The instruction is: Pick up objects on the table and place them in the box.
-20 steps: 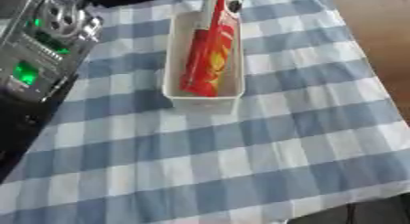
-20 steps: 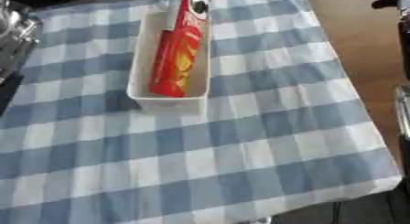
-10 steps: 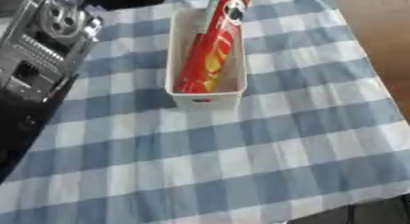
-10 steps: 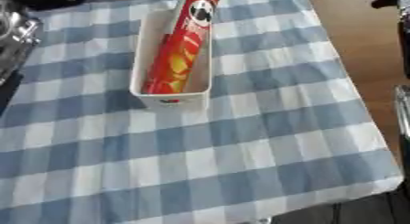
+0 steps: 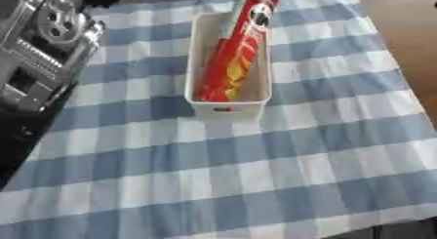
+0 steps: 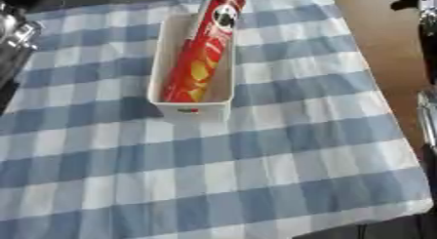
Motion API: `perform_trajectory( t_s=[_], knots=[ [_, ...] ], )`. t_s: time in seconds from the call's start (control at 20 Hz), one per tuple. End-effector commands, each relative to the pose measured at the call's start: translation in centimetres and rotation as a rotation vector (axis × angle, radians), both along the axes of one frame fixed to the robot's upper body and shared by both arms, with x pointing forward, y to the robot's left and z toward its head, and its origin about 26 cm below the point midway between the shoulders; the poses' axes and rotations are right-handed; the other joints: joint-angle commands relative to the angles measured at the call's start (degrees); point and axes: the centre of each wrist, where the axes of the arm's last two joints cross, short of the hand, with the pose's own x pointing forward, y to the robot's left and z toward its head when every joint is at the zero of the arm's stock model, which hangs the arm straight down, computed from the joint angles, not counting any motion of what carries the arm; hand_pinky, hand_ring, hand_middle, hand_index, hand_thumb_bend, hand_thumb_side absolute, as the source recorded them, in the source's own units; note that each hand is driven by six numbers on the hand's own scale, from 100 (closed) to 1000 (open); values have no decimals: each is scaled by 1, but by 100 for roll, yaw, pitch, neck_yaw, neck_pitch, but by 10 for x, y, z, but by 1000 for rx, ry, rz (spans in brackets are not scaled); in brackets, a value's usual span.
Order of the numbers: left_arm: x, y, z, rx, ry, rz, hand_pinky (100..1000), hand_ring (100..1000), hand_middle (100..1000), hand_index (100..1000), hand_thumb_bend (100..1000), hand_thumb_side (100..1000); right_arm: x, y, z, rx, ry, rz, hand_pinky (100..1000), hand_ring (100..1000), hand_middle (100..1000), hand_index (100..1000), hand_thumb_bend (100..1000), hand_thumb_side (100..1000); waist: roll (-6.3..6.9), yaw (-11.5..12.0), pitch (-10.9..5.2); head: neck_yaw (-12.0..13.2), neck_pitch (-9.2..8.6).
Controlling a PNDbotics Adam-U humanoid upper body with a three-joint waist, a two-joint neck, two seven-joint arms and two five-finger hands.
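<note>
Red crisp tube (image 5: 235, 52) is lying in the white box (image 5: 227, 108) near the tablecloth's (image 5: 256, 184) far edge; near half lying bare. Left arm (image 5: 38, 67) is showing, hand state untellable.

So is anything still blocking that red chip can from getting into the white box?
Nothing visible does: the red chip can already lies lengthwise inside the white box, its far end sticking up over the far rim. The checked cloth around the box shows no other loose things. No hand can be made out over the box in either view.
</note>
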Motion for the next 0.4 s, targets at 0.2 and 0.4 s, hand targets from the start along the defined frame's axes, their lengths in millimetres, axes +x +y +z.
perform_trajectory(
  t_s=[0.2,0.4],
  knots=[
    [-3,11,-11,-9,-70,-19,692,751,850,906,150,815,15,50,19,-17,-49,87,619,807,838,978,100,822,-123,266,-173,-427,-354],
    [-4,13,-35,-13,-40,-21,679,736,847,899,134,815,23,89,15,42,-43,112,618,807,836,974,100,830,-123,401,-228,-833,-667]
  ],
)
